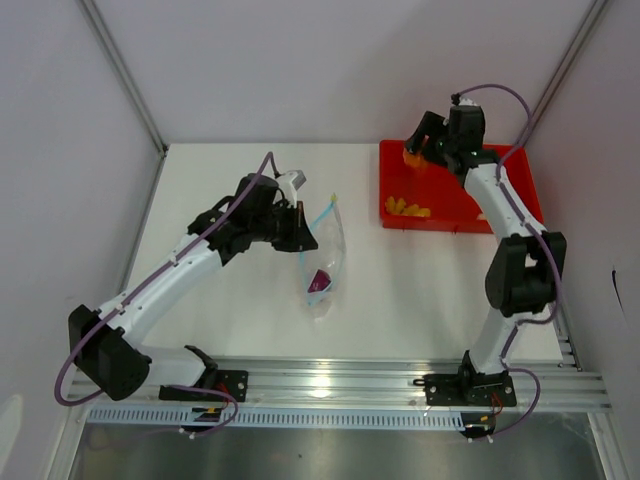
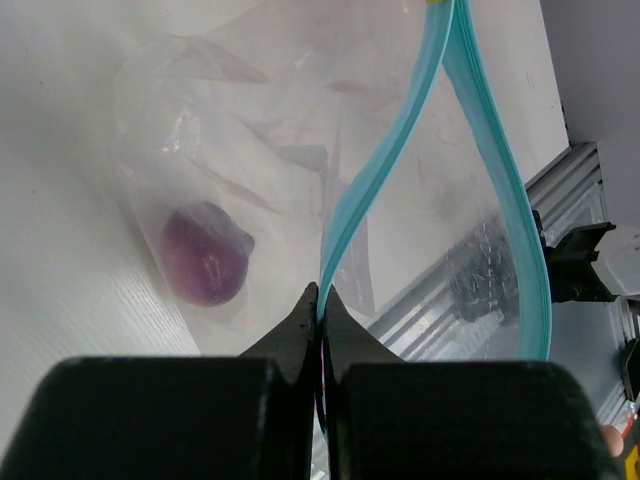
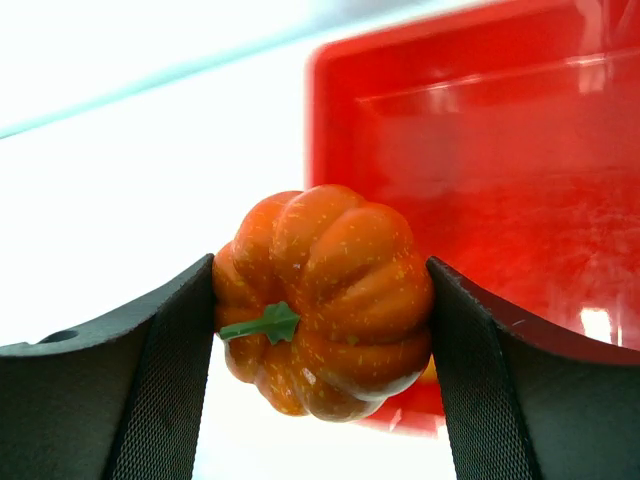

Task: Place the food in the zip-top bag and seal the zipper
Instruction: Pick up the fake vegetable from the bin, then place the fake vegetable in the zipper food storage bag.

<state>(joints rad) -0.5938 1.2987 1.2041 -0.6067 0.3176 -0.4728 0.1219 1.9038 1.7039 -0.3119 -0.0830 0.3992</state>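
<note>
- Right gripper (image 3: pixel 321 275) pinches the orange pumpkin (image 3: pixel 325 310) over the red tray (image 3: pixel 520 120), at the far right corner of the table (image 1: pixel 420 290).
- Left gripper (image 2: pixel 322 305) is clamped on the zipper (image 2: pixel 372 190), holding the zip-top bag (image 2: pixel 260 110) open mid-table.
- Purple piece (image 2: pixel 203 258) is bagged; yellow chunks (image 1: pixel 408 208) remain in the tray; the bag is unsealed.

left tool (image 1: pixel 303 228) at zip-top bag (image 1: pixel 326 258) | right tool (image 1: pixel 420 148), orange piece (image 1: pixel 413 159) over red tray (image 1: pixel 440 226)
</note>
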